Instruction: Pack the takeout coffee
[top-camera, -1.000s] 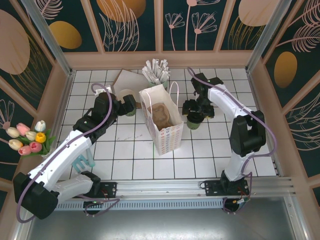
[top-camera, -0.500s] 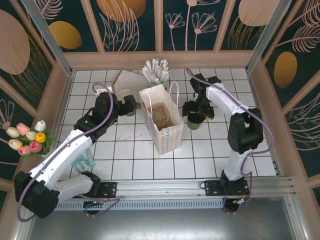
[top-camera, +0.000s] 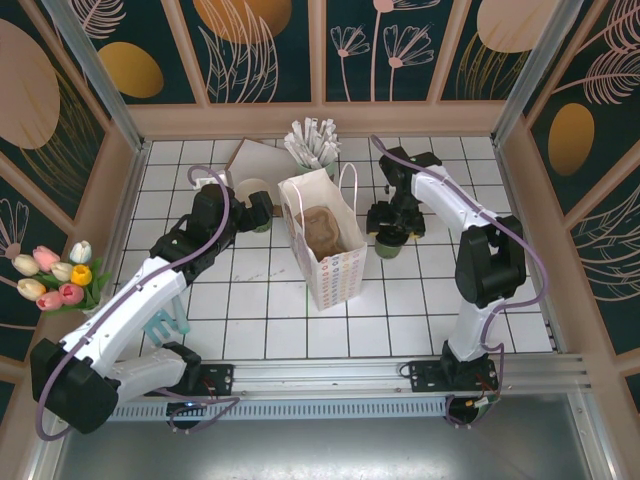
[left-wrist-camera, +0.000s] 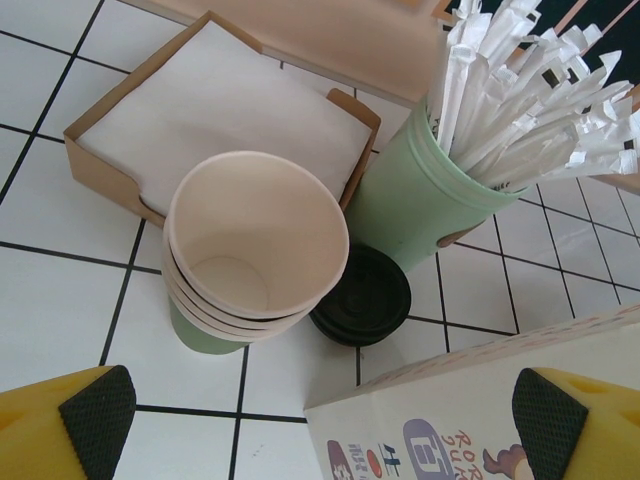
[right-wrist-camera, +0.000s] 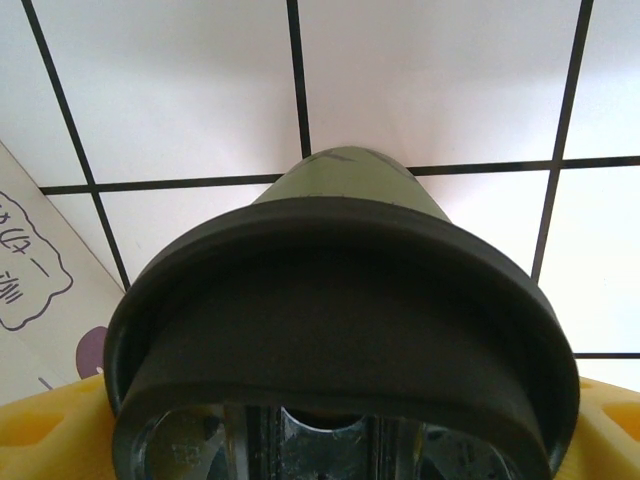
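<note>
The takeout coffee (top-camera: 386, 241), a dark green cup with a dark round lid, stands on the white tiles just right of the paper bag (top-camera: 325, 250). My right gripper (top-camera: 392, 222) is down around it. In the right wrist view the lid (right-wrist-camera: 340, 330) spans the whole gap between the yellow fingers (right-wrist-camera: 45, 435), which press against its sides. My left gripper (top-camera: 255, 212) hangs open left of the bag. Its padded fingertips (left-wrist-camera: 95, 410) stand far apart by the cup stack.
Left of the bag stand a stack of cream cups (left-wrist-camera: 255, 240), black lids (left-wrist-camera: 362, 297) and a napkin box, and behind it a pale green cup of wrapped sticks (left-wrist-camera: 420, 190). A brown item (top-camera: 322, 228) lies inside the bag. Tulips (top-camera: 55, 275) sit at the left wall.
The right gripper's fingers have drawn in around the coffee cup. The left arm has barely moved.
</note>
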